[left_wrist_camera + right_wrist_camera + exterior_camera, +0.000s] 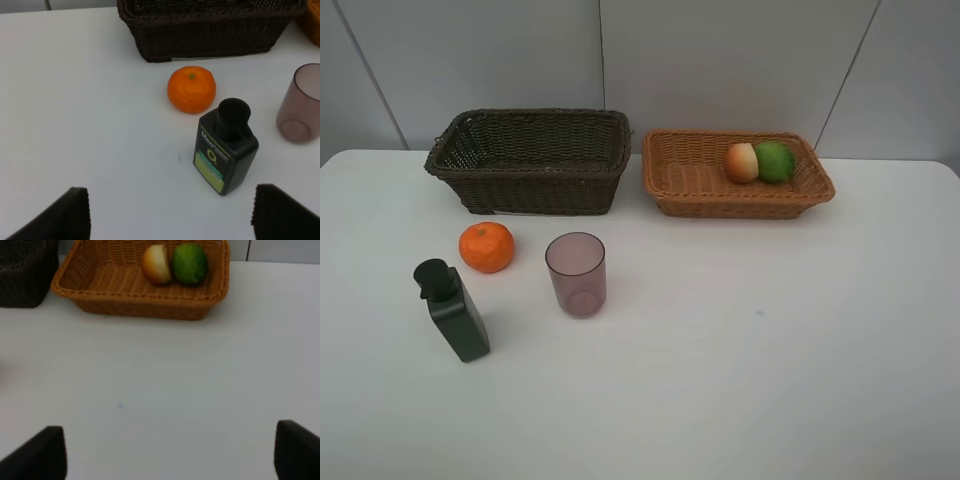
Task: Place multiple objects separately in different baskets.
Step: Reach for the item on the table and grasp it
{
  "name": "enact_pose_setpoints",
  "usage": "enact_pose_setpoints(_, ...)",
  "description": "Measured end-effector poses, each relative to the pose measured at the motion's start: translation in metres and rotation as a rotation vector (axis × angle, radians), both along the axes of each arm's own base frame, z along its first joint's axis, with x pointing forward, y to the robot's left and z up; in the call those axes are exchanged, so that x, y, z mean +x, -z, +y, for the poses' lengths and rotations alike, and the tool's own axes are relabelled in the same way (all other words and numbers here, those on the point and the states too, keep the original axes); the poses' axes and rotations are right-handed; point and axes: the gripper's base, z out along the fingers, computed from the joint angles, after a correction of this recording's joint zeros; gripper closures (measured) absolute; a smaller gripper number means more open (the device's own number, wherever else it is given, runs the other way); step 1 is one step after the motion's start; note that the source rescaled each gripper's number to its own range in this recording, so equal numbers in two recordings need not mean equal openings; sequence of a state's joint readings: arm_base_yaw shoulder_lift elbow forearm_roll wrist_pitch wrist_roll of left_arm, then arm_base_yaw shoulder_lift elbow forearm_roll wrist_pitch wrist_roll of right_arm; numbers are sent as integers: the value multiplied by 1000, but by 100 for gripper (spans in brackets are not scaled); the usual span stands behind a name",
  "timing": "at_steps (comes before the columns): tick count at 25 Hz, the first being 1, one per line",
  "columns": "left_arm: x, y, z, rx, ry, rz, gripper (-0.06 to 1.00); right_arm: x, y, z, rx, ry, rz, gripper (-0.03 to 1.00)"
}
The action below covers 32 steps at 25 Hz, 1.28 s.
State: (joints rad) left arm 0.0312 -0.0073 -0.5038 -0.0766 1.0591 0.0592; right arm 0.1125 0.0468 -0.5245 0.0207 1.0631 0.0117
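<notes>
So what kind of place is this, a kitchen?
Probably not a kitchen; more likely a robot test bench. There is a plain white table, a grey panel wall behind, and a few things laid out by a dark basket and a tan basket.

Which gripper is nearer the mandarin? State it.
Left. The left gripper has the mandarin just ahead of it; the right gripper faces the tan basket, mandarin outside its view.

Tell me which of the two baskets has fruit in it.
The shallow light orange-tan basket, on the right: a peach and a green fruit lie in it. The deep dark brown basket shows no fruit.
</notes>
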Motion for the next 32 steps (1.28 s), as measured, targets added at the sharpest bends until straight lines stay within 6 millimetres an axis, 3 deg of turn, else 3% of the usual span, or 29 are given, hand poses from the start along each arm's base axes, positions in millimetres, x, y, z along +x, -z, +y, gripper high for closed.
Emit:
enact_pose_setpoints(11, 0, 0, 0, 0, 0, 0, 10, -7, 1, -2, 17, 120, -46, 7)
enact_pose_setpoints(32, 0, 0, 0, 0, 0, 0, 10, -7, 1, -2, 19, 126, -48, 7)
